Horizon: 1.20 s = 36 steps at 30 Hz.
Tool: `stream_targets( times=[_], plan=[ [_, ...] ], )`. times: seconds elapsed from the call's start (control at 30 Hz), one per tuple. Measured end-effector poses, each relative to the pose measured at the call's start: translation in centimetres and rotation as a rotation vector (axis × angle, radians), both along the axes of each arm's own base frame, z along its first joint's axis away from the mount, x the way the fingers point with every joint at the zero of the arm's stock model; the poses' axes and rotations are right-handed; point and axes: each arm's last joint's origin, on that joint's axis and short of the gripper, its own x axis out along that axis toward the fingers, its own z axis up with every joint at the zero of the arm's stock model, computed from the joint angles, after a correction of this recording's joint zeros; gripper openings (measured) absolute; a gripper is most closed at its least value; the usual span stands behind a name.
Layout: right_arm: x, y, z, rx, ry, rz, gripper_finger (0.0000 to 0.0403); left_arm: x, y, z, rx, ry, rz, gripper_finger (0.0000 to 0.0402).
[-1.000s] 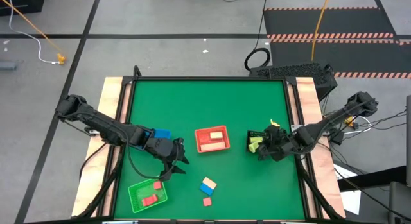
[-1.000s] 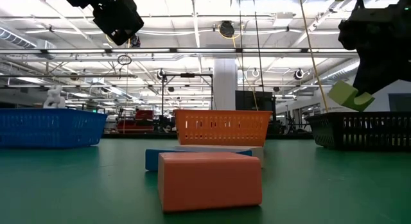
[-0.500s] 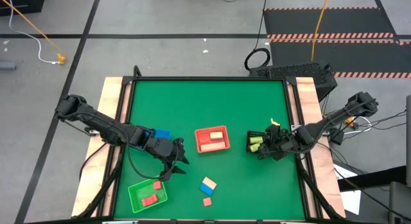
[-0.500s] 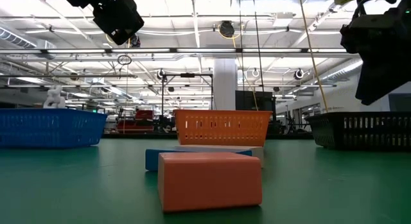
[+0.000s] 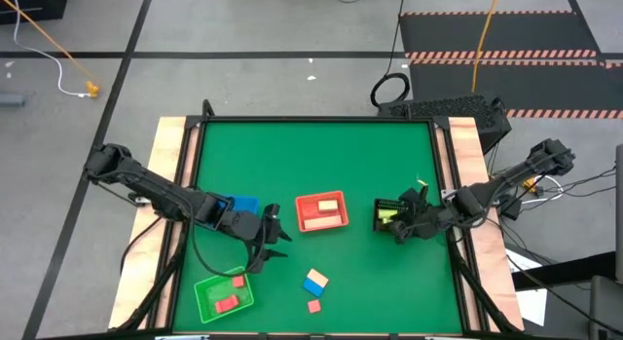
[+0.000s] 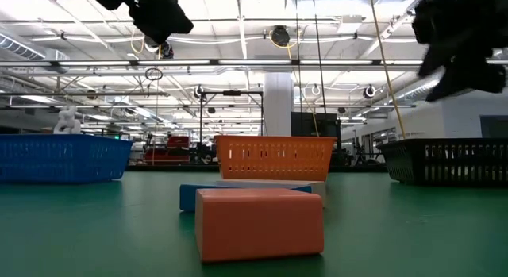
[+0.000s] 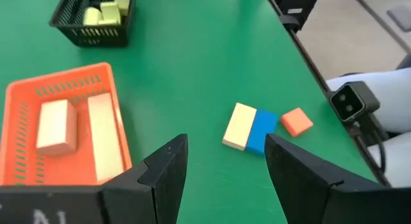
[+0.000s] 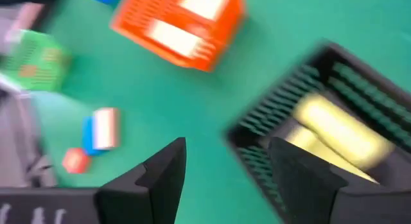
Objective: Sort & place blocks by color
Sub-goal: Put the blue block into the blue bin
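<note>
Loose tan block (image 7: 239, 125) flush against blue block (image 7: 261, 131) (both pincers agape, empty)

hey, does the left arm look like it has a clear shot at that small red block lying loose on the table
Probably yes. The left gripper hangs open above the mat, and the red block lies alone on bare green table, beside the tan and blue blocks but apart from them. Nothing stands between gripper and block.

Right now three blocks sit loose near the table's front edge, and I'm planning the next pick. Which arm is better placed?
Left. The open left gripper hangs close to the loose tan block, blue block and red block; the open right gripper is farther off, at the black tray.
</note>
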Motion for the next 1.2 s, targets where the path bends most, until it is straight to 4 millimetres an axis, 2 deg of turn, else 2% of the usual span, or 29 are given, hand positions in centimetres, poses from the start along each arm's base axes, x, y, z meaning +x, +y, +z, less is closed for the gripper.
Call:
stream_targets(
  times=[0.13, 0.33, 0.47, 0.67, 0.93, 1.2],
  plan=[
    [1.1, 0.6, 1.1, -0.003, -0.156, 0.071, 0.0211, 0.6, -0.3, -0.5, 0.004, -0.009, -0.005, 0.0207],
    [2.6, 1.3, 2.6, -0.057, -0.351, 0.173, 0.0211, 1.8, -1.5, -3.2, 0.055, 0.037, -0.05, 0.0207],
    [3.1, 1.5, 3.0, -0.157, -0.407, 0.23, 0.0211, 2.5, -2.2, -4.5, 0.071, 0.041, -0.076, 0.0207],
    [3.1, 1.6, 3.0, -0.195, -0.408, 0.262, 0.021, 3.6, -3.8, -6.6, 0.032, 0.019, -0.152, 0.0207],
    [3.1, 1.6, 3.0, -0.195, -0.408, 0.264, 0.021, 4.7, -5.5, -9.7, 0.157, -0.055, -0.294, 0.0207],
    [3.1, 1.6, 3.0, -0.194, -0.408, 0.264, 0.021, 5.9, -6.5, -11.9, 0.142, -0.147, -0.352, 0.0207]
  ],
)
